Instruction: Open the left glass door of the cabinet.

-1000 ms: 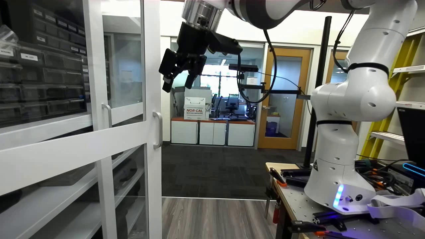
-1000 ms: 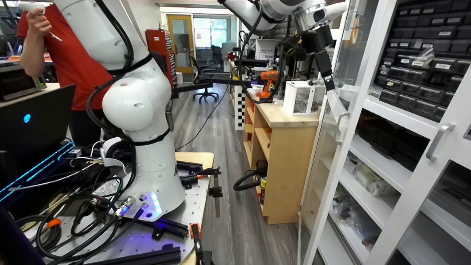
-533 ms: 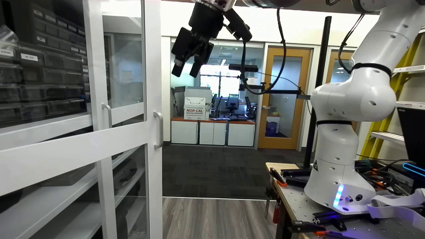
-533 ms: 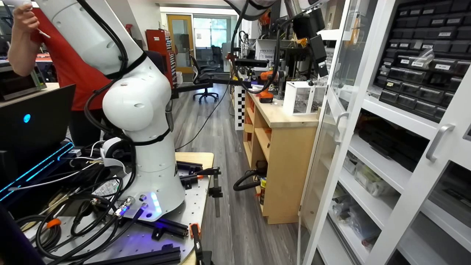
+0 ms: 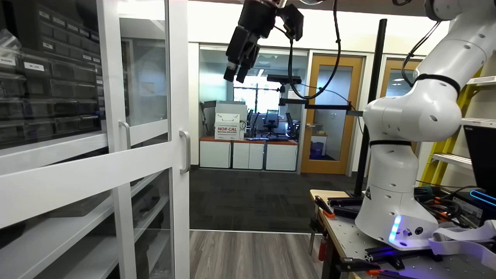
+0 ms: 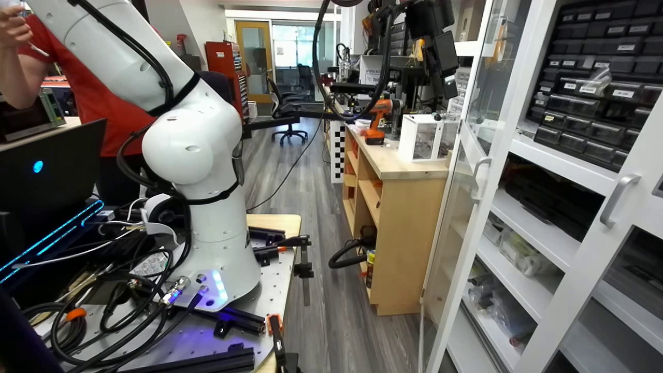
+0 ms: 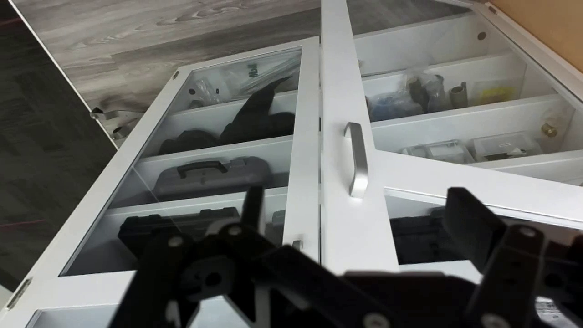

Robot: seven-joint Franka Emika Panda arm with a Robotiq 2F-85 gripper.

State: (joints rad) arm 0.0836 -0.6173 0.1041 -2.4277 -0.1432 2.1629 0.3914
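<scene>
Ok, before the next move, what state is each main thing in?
Gripper: open, holding nothing
Left glass door: partly open
Right glass door: looks closed
Robot base light: lit blue
Laptop: open, lid standing up
Orange drill: standing upright

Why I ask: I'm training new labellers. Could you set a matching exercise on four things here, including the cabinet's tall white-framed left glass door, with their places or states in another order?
Column one
1. Tall white-framed left glass door
2. Orange power drill
3. Black two-fingered hand
4. White cardboard box with red NOR-CAL lettering

Column two
a. On a light wooden workbench
b. On low white cupboards with orange tops
c. Standing ajar
d. Hanging in mid-air

Right pairs: 1-c; 2-a; 3-d; 4-b
</scene>
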